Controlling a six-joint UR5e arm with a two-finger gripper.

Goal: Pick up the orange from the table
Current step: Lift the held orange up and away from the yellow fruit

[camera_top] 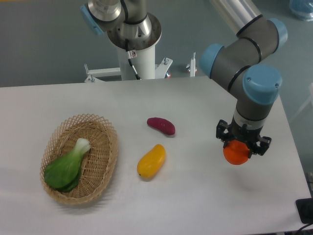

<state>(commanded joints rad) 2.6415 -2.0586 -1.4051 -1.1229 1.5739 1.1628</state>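
The orange (235, 153) is a small round bright-orange fruit at the right side of the white table (195, 196). My gripper (242, 145) points straight down and its black fingers are closed around the orange's upper half. The orange seems to hang well above the tabletop, with a faint shadow below and to its right. The top of the orange is hidden by the gripper.
A purple sweet potato (161, 125) and a yellow-orange mango-like fruit (151, 160) lie near the table's middle. A wicker basket (105, 161) at the left holds a green bok choy (67, 166). The robot's base (134, 54) stands at the table's far edge.
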